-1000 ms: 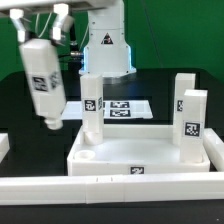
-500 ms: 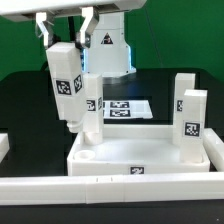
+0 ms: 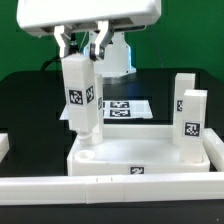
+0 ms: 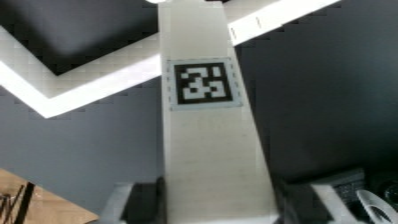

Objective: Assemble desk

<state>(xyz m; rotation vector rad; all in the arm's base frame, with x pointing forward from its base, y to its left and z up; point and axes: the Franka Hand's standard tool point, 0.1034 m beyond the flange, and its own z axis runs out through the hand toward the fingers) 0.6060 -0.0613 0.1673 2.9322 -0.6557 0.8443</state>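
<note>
The pincer (image 3: 84,45), clenched on the top of a leg (image 3: 80,98), has swung in from the exterior view's left over the last second and now hangs just above the tabletop (image 3: 150,158), which lies on the black surface (image 3: 25,105). Two legs (image 3: 190,112) already stand at the exterior view's right. I'd say it's lining up with the near-left corner socket (image 3: 88,156), so seating comes next.

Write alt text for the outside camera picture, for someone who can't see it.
A robot gripper holds a white desk leg upright over the near corner, on the exterior view's left, of a white rimmed tabletop. Two more tagged legs stand on the exterior view's right, and the marker board lies behind on the black table.
</note>
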